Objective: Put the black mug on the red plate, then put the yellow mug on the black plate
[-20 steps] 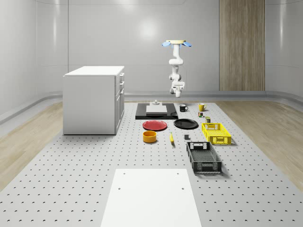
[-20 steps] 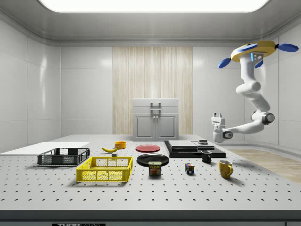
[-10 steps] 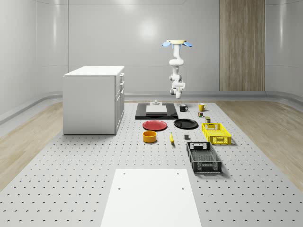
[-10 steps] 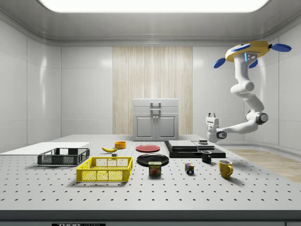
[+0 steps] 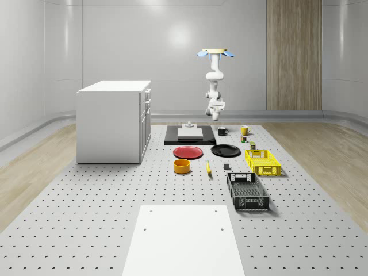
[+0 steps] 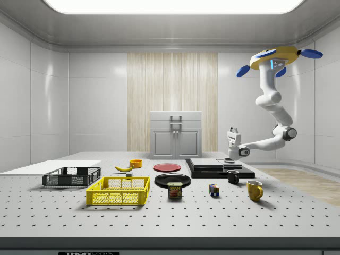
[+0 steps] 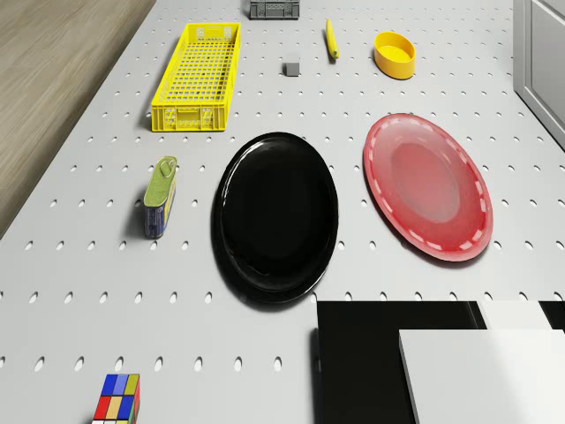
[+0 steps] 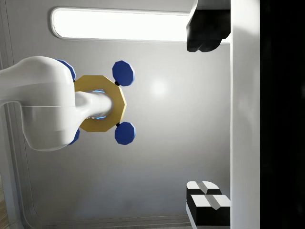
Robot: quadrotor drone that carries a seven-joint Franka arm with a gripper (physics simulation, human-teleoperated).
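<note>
Black ceramic mug point(image 6: 233, 176) sits untouched on the perforated grey worktop point(image 6: 175, 212) beside the black slab, robot arm hanging near it, its gripper point(image 6: 232, 136) upturned, jaws' gap unreadable.

You are looking at a simulated lab — a perforated optical-style table point(image 5: 86, 218), smooth grey curved walls point(image 5: 115, 40), a ceiling light panel point(image 6: 170, 5), and a white cabinet point(image 5: 112, 121) — nothing homely.

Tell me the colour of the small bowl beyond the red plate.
Yellow bowl, clearest in the drone view.
</note>
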